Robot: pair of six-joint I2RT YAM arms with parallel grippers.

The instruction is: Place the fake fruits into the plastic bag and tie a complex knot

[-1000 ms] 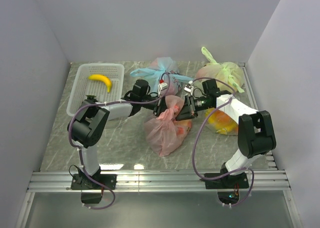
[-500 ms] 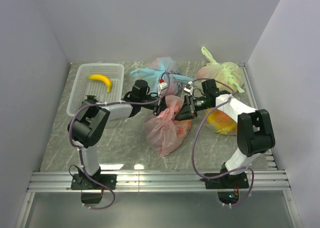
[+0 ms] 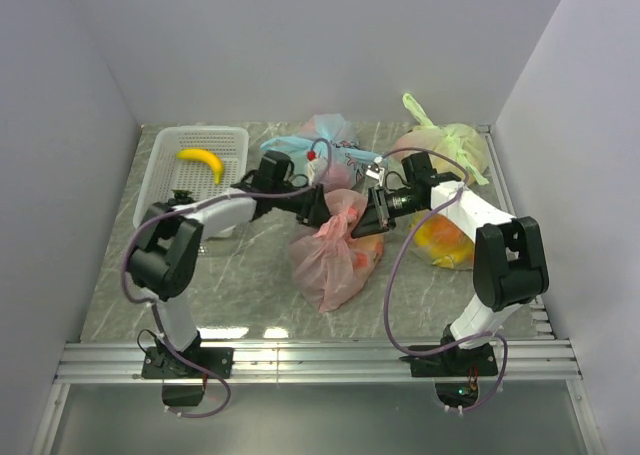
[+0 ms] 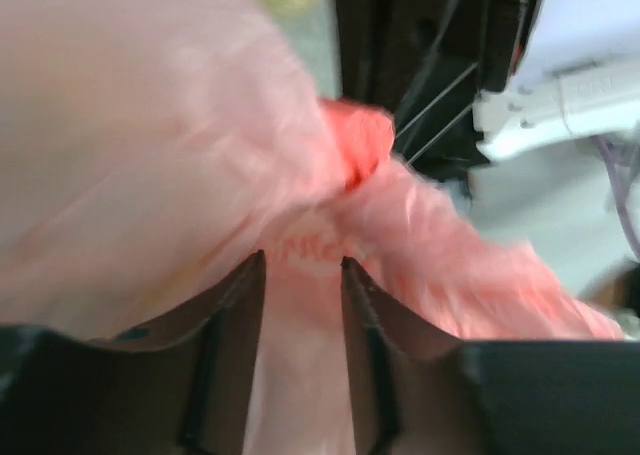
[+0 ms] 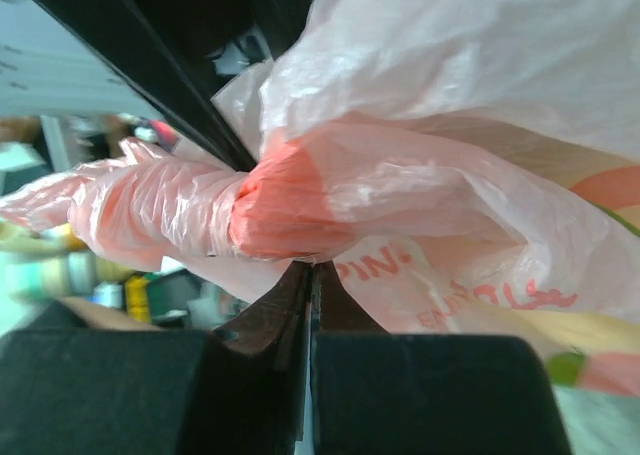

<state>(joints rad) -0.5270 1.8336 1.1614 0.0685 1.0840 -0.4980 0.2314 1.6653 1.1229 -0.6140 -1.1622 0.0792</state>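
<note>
The pink plastic bag [image 3: 333,263] lies mid-table with fruit shapes showing dimly through it. Its knot [image 3: 346,221] sits at the top, between both grippers. My left gripper [image 3: 320,208] is at the knot's left; in the left wrist view its jaws [image 4: 303,265] stand narrowly apart with bunched pink plastic [image 4: 300,325] filling the gap. My right gripper [image 3: 373,217] is at the knot's right; in the right wrist view it [image 5: 312,267] is shut, its tips pinching film just under the knot [image 5: 285,200]. A twisted pink end [image 5: 130,205] sticks out sideways. A yellow banana [image 3: 201,161] lies in the basket.
A white mesh basket [image 3: 160,190] stands at the back left. A tied light blue bag [image 3: 325,140] lies behind the pink bag. A tied pale green bag [image 3: 445,147] is at the back right. A clear bag with orange-yellow fruit [image 3: 445,243] lies under the right arm.
My left arm has swung its forearm up and back, and the left gripper has shifted slightly away from the camera along the bag's top. The right gripper has hardly moved.
</note>
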